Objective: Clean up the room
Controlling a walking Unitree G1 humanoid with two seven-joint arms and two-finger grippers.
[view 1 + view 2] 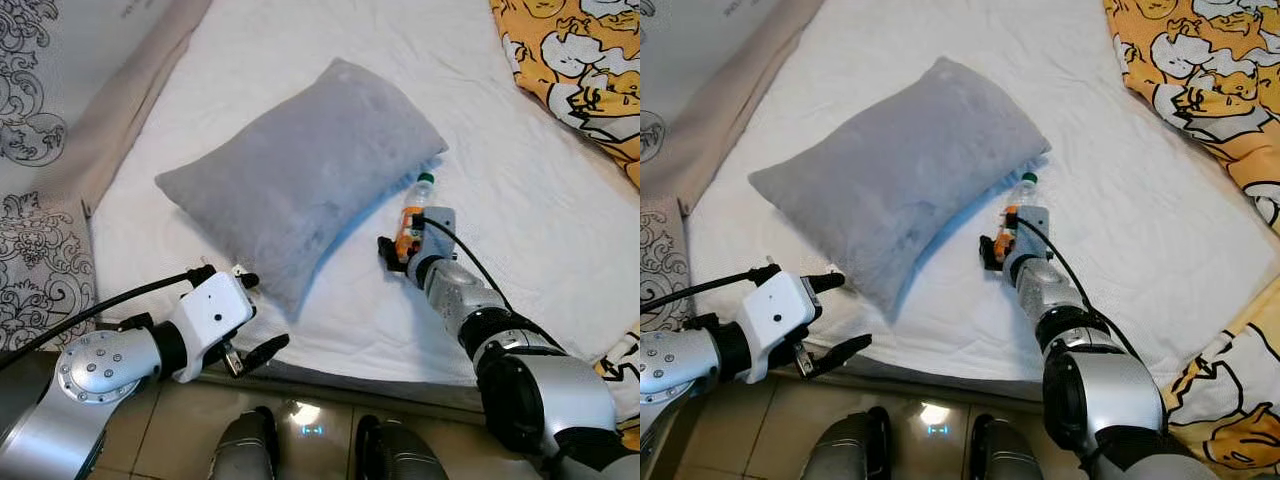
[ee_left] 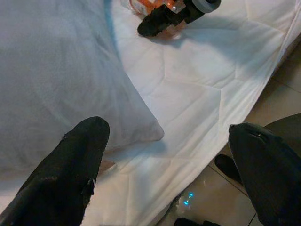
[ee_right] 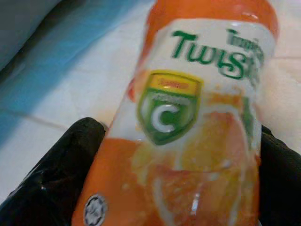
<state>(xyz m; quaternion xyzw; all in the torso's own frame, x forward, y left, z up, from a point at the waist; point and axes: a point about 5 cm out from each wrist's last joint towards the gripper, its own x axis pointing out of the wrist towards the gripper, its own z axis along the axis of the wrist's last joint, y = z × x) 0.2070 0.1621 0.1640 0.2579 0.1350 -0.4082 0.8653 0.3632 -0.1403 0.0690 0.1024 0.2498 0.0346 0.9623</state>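
White bed (image 1: 330, 310) holds grey pillow (image 1: 300, 180); right gripper (image 1: 402, 252) jaws pinching orange bottle (image 1: 412, 215) beside pillow; left gripper (image 1: 255, 318) jaws spread at bed edge.

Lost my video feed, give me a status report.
Right end effector around orange bottle on bed. Left end effector open by grey pillow. Pillow beside bottle.

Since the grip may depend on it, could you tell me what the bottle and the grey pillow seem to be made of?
The bottle looks like clear, glossy plastic with a printed orange label and a green cap; highlights gleam on its wall. The right gripper has a finger on either side of it. The grey pillow looks like soft, matte, plush fabric, sagging on the white sheet. The left gripper hovers open near the pillow's corner.
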